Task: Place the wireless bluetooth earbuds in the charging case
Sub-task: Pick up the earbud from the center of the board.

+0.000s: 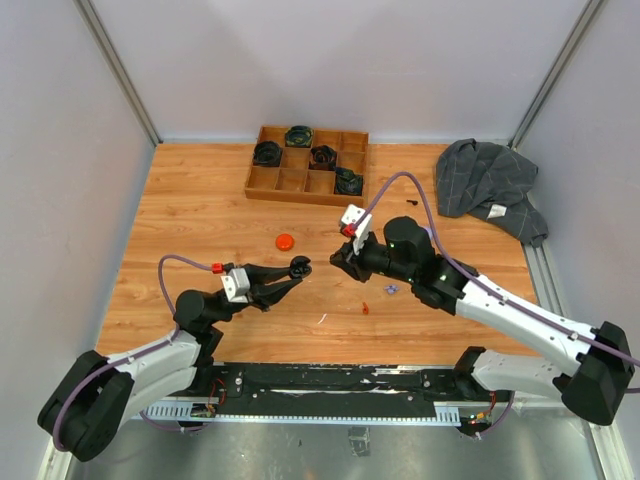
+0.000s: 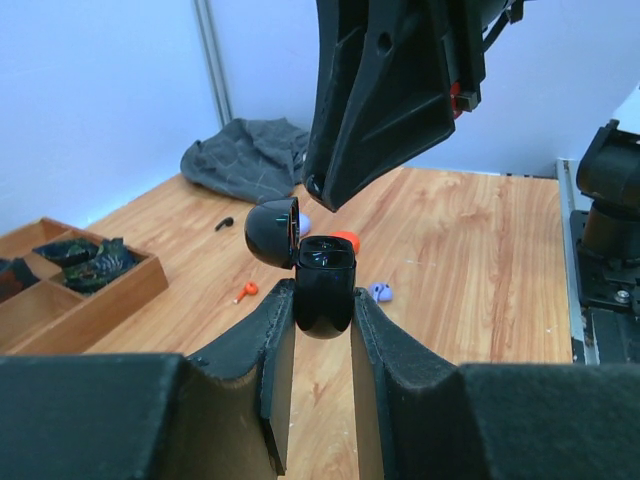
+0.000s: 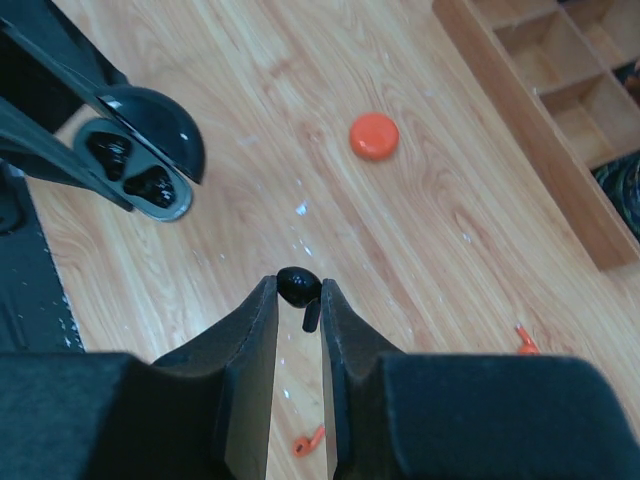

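Left gripper (image 2: 322,312) closed on the lower body of the black case (image 2: 326,272), holding it upright and clear of the table (image 1: 200,200), lid (image 2: 272,232) hinged open to one side. Right gripper (image 3: 298,305) closed on the head of 1 black earbud (image 3: 297,285), stem hanging between the fingers, near the case and above its open top but not yet over it. The 2 wells show dark shapes in the right wrist view; whether either is already filled cannot be told. Probable failure modes: (1) the earbud is pinched by its rounded head only, so contact with the case rim could roll it out of the grip and drop it to the table below the case; (2) the stem may not be turned to suit the well it meets, in which case it would jam across the rim rather than seat; (3) the case is held in mid-air by 2 pads alone, so downward pressure from the right arm could tilt it or slide it down between them; (4) the broad right fingers, descending just beside the lid, could knock it shut. An orange earbud (image 1: 366,307) and a lavender earbud (image 1: 391,290) lie loose on the table to the right of the case; an orange puck (image 1: 285,241) lies just beyond the case.
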